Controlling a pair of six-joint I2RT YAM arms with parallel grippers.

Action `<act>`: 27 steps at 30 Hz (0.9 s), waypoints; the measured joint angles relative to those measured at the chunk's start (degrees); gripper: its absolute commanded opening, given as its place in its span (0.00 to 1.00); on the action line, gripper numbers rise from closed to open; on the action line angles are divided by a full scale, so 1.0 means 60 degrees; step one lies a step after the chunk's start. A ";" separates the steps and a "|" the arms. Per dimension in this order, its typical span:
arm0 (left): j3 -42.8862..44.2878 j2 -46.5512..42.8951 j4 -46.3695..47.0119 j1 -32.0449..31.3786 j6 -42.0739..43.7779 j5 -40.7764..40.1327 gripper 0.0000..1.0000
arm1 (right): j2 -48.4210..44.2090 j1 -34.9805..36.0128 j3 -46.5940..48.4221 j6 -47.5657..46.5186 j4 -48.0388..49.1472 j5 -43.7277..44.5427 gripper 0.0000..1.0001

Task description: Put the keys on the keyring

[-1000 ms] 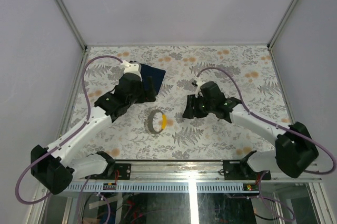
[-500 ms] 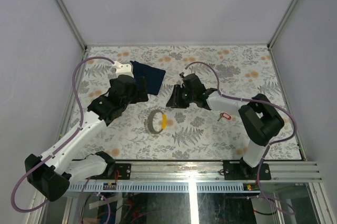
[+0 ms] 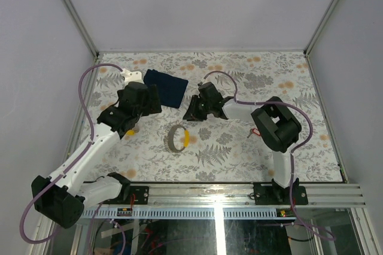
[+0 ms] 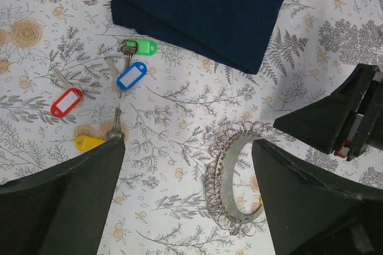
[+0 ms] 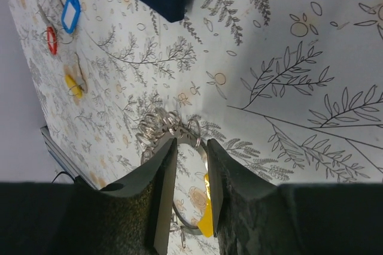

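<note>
The thin grey metal keyring (image 3: 174,138) lies on the flower-patterned table (image 3: 239,159) between the two arms, with a yellow plastic tag (image 3: 186,139) against its right side. Just beyond it the right gripper (image 5: 190,147) hovers with its jaws a narrow gap apart, gripping nothing, and the left gripper (image 4: 188,147) hangs wide open and empty. Farther off, small metal keys (image 4: 131,75) with yellow, red, blue and green tags lie loose near the dark blue folded cloth (image 4: 203,9).
</note>
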 measured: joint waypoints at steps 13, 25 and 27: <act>-0.0073 -0.0004 0.0029 0.0816 0.0044 0.0801 0.90 | 0.0718 0.0007 0.0215 0.0240 0.0087 -0.0408 0.30; -0.0127 -0.0004 0.0044 0.1384 0.0066 0.1534 0.90 | 0.1111 0.0076 0.0481 0.0317 0.0251 -0.0987 0.13; -0.0131 -0.0004 0.0044 0.1443 0.0066 0.1574 0.90 | 0.1155 0.0080 0.0503 0.0310 0.0255 -0.1009 0.08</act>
